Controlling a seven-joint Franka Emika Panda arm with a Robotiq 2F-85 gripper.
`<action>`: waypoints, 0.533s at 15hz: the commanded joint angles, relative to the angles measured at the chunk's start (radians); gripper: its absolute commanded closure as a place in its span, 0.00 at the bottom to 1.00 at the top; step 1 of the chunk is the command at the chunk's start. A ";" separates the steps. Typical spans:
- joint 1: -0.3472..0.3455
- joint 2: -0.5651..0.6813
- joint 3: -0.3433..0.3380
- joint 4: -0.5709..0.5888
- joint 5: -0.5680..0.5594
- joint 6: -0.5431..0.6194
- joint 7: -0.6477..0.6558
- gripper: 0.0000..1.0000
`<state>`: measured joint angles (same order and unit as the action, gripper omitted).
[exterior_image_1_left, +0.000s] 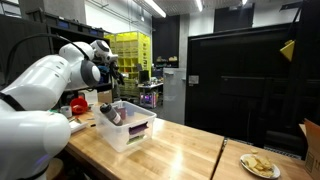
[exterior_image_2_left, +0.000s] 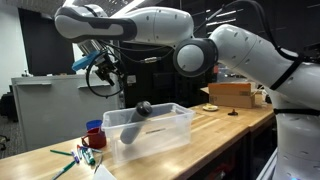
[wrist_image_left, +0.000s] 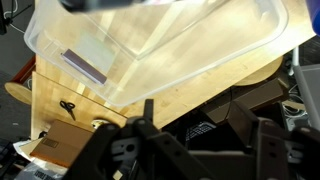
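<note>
Wooden bench (exterior_image_2_left: 232, 130): clear bin (exterior_image_2_left: 160, 137) (dark object (exterior_image_2_left: 136, 120) inside)

Ceiling lamps (exterior_image_1_left: 153, 7) light the scene from above; the room behind is dim in both exterior views. All pictures are small and soft. In the wrist view the clear bin (wrist_image_left: 170, 45) is washed out by glare, and the hand (wrist_image_left: 198, 142) is dark and blurred.
</note>
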<state>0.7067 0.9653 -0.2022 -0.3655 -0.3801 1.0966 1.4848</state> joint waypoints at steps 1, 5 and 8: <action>-0.007 -0.017 0.012 0.000 0.023 0.004 0.016 0.10; -0.004 -0.018 0.011 0.000 0.021 0.007 0.015 0.00; 0.006 -0.020 0.007 0.001 0.013 0.017 0.009 0.00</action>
<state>0.7072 0.9652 -0.2022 -0.3647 -0.3801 1.1072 1.4849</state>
